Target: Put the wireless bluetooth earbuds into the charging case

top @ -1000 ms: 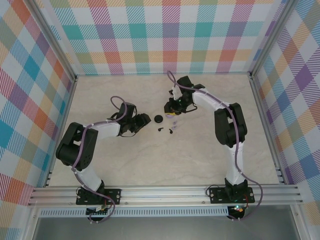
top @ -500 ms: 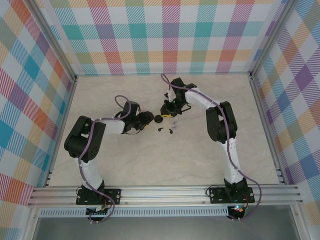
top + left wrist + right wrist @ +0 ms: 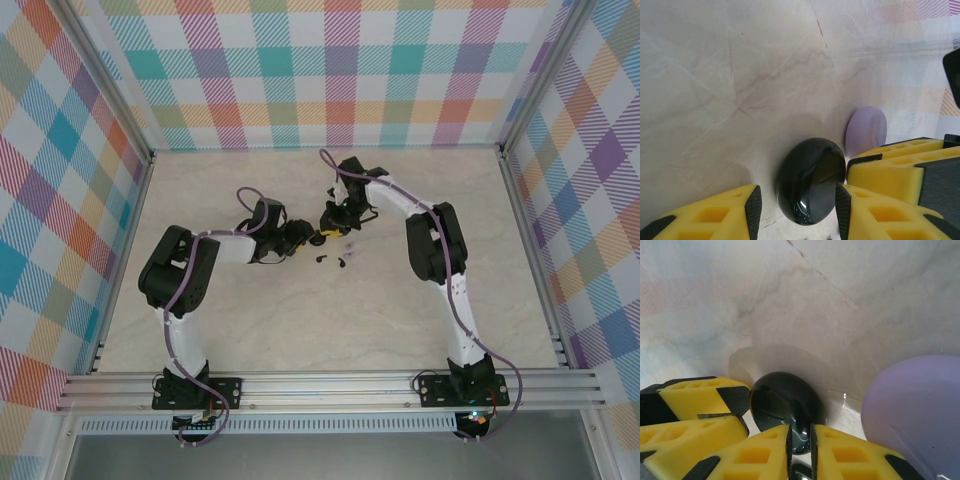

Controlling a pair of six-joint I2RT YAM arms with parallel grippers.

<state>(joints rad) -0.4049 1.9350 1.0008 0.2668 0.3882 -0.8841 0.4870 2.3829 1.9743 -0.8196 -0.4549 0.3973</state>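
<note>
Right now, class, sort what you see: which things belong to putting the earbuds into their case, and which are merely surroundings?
Belong to the job:
black earbud pieces
black round case
lavender round case

Merely surroundings:
plaid walls
aluminium frame

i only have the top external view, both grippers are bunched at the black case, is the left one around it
observer: yes, in the left wrist view the black case sits between the fingers of the left gripper, a gap at one finger
operator: and the right one
observer: the right gripper has its fingers almost together, the case's near edge in the slit; whether it pinches, i cannot tell
operator: anything beside it
observer: a lavender case, close but apart from it
</note>
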